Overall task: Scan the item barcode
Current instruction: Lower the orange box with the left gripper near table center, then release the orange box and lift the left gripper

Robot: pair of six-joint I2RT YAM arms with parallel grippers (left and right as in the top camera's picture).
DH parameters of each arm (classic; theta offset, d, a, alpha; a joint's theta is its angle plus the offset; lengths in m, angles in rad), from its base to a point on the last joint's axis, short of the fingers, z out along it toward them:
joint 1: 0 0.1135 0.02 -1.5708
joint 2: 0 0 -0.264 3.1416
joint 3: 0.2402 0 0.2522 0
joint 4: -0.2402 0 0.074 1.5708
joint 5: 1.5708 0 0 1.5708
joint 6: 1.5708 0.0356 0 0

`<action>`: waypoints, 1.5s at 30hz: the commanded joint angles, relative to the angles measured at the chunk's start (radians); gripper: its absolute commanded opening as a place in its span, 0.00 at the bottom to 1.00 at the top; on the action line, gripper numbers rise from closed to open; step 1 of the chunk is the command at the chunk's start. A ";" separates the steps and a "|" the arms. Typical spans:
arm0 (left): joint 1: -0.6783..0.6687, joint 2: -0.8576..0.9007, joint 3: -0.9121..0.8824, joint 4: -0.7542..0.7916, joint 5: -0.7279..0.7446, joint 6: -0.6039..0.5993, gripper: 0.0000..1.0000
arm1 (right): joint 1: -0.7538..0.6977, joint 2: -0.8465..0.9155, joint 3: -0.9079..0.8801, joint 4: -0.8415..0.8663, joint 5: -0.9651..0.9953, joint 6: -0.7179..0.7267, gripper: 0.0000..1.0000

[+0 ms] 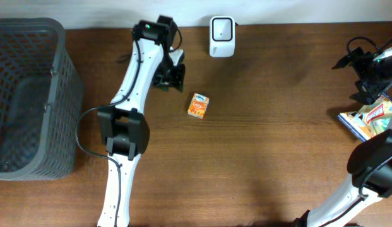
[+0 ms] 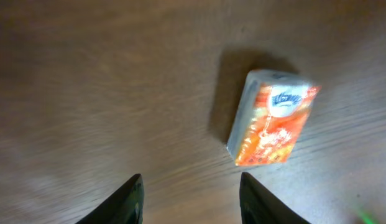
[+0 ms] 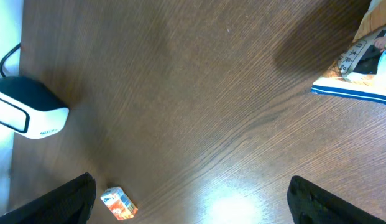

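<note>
You're hovering the left pincer [image 2: 191,199] near the orange carton [image 2: 271,118], jaws apart, nothing btwn them. It's lying flat on the table [image 1: 278,145] near the white scanner [image 1: 221,36], prob. for a short carry. The right pincer [image 3: 189,194] is hanging wide open, well apart.

Overhead: we look straight down on the whole table [image 1: 259,157].
Left wrist: close above the orange carton [image 2: 273,118].
Right wrist: higher, slanted; we share the orange carton and scanner [image 3: 31,115] with overhead.

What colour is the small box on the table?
The box is orange and white; left wrist view.
</note>
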 commanded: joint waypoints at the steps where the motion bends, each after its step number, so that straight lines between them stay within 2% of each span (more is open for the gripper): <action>1: -0.019 -0.006 -0.162 0.093 0.188 0.072 0.45 | -0.002 -0.026 0.014 0.000 -0.005 0.005 0.98; 5: -0.037 -0.006 -0.265 0.180 0.272 0.130 0.46 | -0.002 -0.026 0.014 0.000 -0.005 0.005 0.98; 10: -0.052 -0.006 -0.281 0.197 0.279 0.140 0.43 | -0.002 -0.026 0.014 0.000 -0.005 0.005 0.99; 14: -0.071 -0.006 -0.281 0.208 0.279 0.140 0.23 | -0.002 -0.026 0.014 0.000 -0.005 0.005 0.99; 17: -0.090 -0.006 -0.281 0.226 0.272 0.120 0.15 | -0.002 -0.026 0.015 0.000 -0.005 0.005 0.99; 21: -0.103 -0.006 -0.281 0.263 0.075 -0.040 0.05 | -0.002 -0.026 0.014 0.000 -0.005 0.005 0.99; 24: -0.113 -0.006 -0.282 0.267 -0.023 -0.072 0.00 | -0.002 -0.026 0.014 0.000 -0.005 0.005 0.99; 29: -0.122 -0.003 -0.291 0.281 -0.052 -0.105 0.00 | -0.002 -0.026 0.014 0.000 -0.005 0.005 0.98; 33: -0.125 0.004 -0.327 0.297 -0.177 -0.173 0.00 | -0.002 -0.026 0.015 0.000 -0.005 0.005 0.99; 37: -0.125 0.010 -0.349 0.304 -0.232 -0.177 0.00 | -0.002 -0.026 0.014 0.000 -0.005 0.005 0.98; 41: -0.125 0.010 -0.349 0.304 -0.279 -0.176 0.06 | -0.002 -0.026 0.014 0.000 -0.005 0.005 0.99; 45: -0.125 0.009 -0.322 0.264 -0.273 -0.176 0.01 | -0.002 -0.026 0.014 0.001 -0.005 0.005 0.99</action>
